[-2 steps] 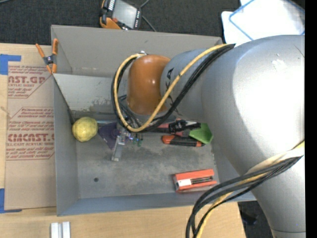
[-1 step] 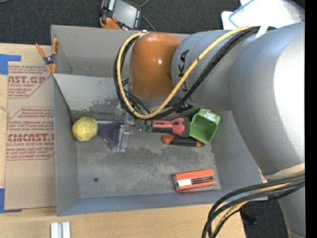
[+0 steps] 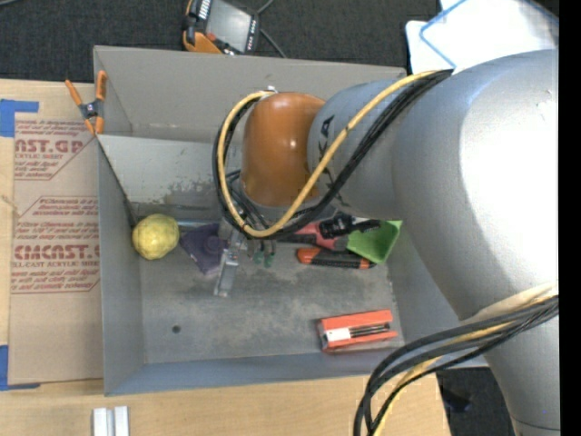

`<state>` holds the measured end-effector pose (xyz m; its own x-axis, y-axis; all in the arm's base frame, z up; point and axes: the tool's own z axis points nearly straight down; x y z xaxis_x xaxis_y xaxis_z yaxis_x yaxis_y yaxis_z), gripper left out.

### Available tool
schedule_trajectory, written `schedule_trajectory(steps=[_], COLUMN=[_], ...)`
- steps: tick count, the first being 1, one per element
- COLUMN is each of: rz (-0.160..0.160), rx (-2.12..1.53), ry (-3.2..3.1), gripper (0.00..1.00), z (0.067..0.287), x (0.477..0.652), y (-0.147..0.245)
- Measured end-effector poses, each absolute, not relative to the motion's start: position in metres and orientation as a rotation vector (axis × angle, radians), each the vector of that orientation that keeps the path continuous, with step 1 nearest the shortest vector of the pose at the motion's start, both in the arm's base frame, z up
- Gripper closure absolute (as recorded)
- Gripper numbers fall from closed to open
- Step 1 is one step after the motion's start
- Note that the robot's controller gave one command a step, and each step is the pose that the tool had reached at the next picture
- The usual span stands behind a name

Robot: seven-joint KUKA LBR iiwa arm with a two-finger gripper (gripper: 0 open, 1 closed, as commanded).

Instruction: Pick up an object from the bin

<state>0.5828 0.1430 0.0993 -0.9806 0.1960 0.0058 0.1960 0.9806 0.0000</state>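
Note:
My gripper (image 3: pixel 224 278) reaches down below the orange wrist cover into the middle of the bin, with its tip near the floor. Just left of it, touching or almost touching, lies a purple lumpy object (image 3: pixel 203 246). Further left, by the bin's left wall, sits a yellow ball (image 3: pixel 155 236). To the right of the gripper lie orange-handled pliers (image 3: pixel 329 257), partly hidden under the arm.
A green piece (image 3: pixel 378 241) lies at the right wall beside the pliers. An orange-red box (image 3: pixel 358 330) rests near the front right corner. The arm and its cables cover the bin's back and right side. Bare floor shows at the front left.

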Motion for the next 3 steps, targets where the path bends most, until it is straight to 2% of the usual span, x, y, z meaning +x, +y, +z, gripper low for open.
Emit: schedule_trajectory(steps=[1,2,3], rz=[-0.014,-0.010,-0.010], rx=[-0.316,-0.318,-0.318], ry=[-3.140,-3.135,-3.135], gripper=[0.00,1.00,1.00], z=[0.072,0.073,0.073], x=[0.589,0.586,0.586], y=[0.158,0.170,0.170])
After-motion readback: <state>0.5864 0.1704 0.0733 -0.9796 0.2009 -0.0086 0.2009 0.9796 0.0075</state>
